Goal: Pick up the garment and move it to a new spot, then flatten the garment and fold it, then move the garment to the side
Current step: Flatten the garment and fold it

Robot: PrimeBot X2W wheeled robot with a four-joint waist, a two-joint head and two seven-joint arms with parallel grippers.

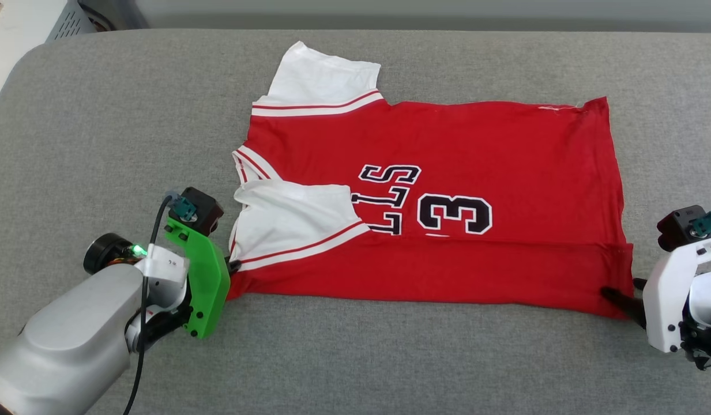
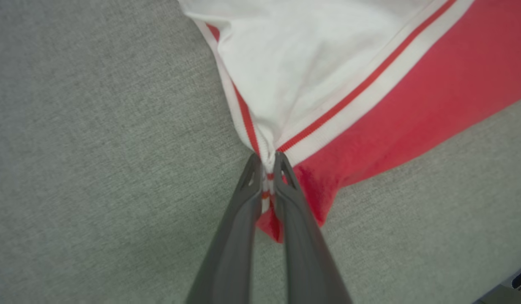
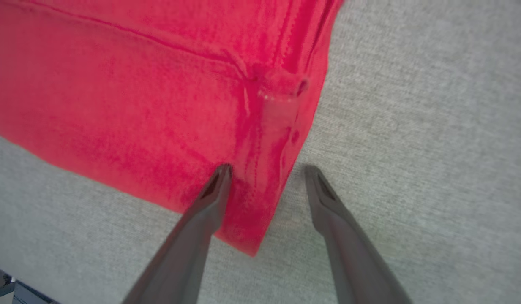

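The garment (image 1: 447, 173), a red jersey with white sleeves, black letters and a 3, lies spread sideways on the grey table (image 1: 101, 144), its near long edge folded over. My left gripper (image 1: 233, 266) is shut on the garment (image 2: 370, 105) at the near-left corner, pinching the striped sleeve trim between its fingers (image 2: 243, 198). My right gripper (image 1: 623, 297) stands open over the near-right hem corner of the garment (image 3: 137, 105). One of its fingers (image 3: 209, 194) lies on the red cloth; the other rests on bare table beside the edge.
Grey fabric covers the table (image 3: 433, 126) all around the shirt. A grey box (image 1: 72, 20) stands off the far left corner. The table's far edge runs along the top of the head view.
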